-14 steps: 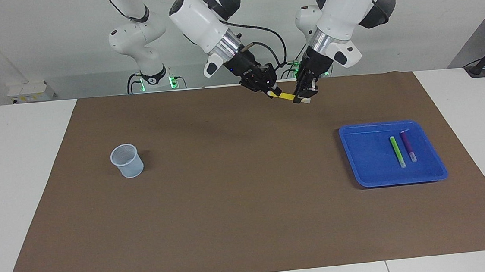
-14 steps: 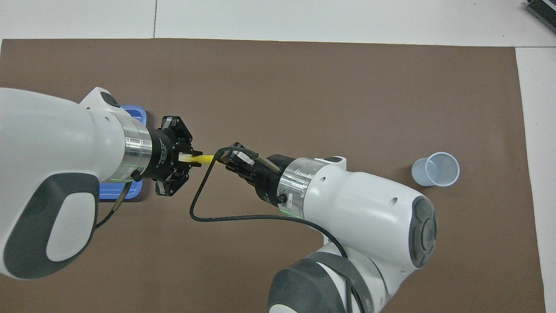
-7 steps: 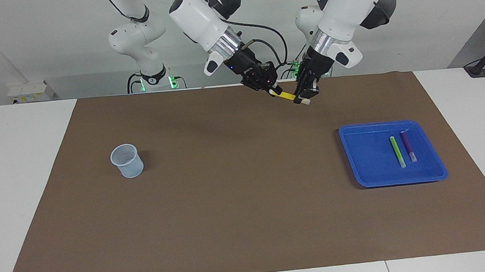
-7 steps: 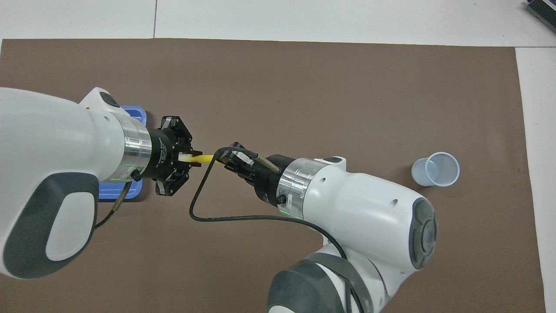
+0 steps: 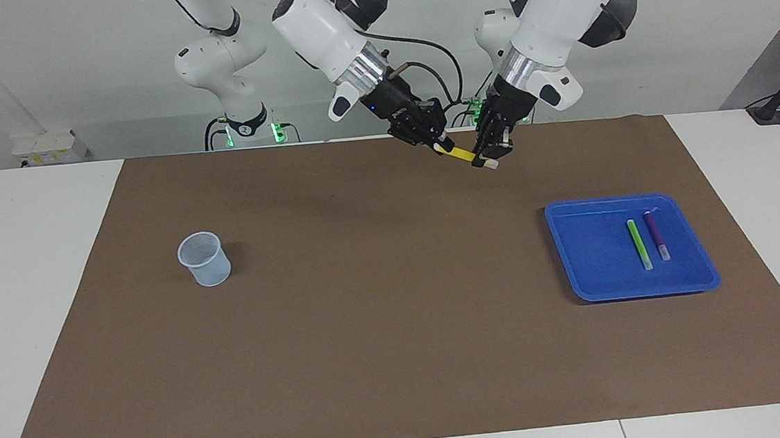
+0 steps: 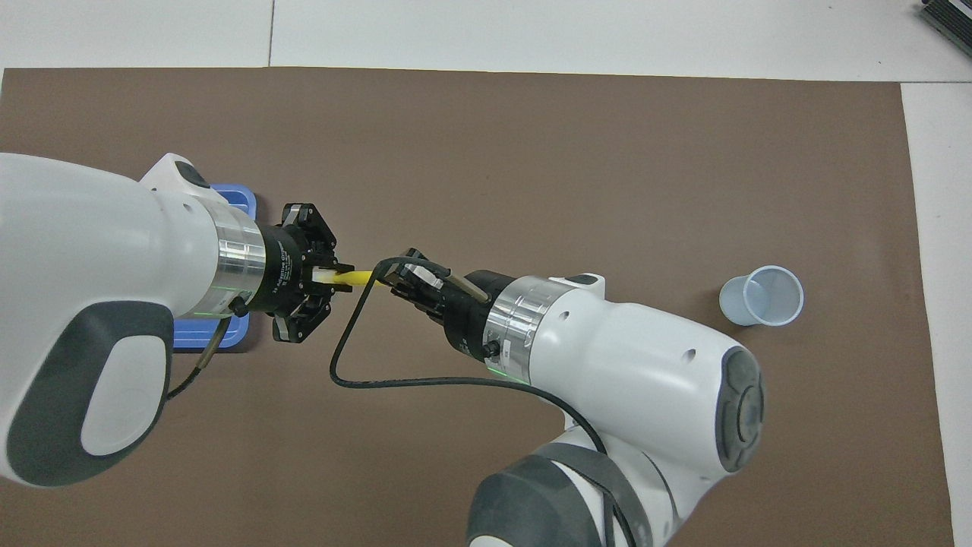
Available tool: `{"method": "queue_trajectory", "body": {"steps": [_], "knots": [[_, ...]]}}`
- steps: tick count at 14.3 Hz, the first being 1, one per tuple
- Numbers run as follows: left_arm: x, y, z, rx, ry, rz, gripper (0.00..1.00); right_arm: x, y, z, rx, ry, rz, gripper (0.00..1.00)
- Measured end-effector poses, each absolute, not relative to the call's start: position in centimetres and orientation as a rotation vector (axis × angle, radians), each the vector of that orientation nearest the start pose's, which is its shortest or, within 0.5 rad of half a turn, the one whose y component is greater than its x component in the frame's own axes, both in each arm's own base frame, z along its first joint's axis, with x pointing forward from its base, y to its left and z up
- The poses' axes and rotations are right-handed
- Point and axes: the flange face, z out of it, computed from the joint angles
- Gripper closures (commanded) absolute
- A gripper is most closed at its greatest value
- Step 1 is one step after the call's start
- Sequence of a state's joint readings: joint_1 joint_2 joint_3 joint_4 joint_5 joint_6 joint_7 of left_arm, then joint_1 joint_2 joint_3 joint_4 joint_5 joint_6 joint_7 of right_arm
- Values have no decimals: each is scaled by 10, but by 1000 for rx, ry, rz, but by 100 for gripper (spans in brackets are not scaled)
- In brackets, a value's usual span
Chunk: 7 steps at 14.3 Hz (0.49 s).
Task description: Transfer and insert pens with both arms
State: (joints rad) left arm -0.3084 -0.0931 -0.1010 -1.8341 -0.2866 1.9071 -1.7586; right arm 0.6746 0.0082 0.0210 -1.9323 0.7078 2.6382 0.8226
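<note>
Two robot grippers meet in the air above a brown mat (image 5: 370, 318), sharing one yellow pen (image 5: 463, 156). The left gripper (image 5: 487, 158) is clamped on the pen's whitish end. The right gripper (image 5: 438, 145) is clamped on its opposite end. The pen hangs tilted between them. Toward the left arm's end of the table, a blue tray (image 5: 594, 286) holds a light green pen (image 5: 638, 244) and a purple pen (image 5: 656, 233), lying side by side. A pale plastic cup (image 5: 204, 258) stands toward the right arm's end.

Brown mat (image 5: 401, 357), white table (image 5: 26, 289)
</note>
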Motion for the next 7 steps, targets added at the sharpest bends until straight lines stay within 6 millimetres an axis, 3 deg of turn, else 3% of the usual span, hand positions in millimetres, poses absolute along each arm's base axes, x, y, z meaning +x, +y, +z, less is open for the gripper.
{"method": "queue_trajectory", "body": {"steps": [7], "knots": [[495,-241,582,-2586,-2206,275,80,478,374,555,-2177,719,-137,100]]}}
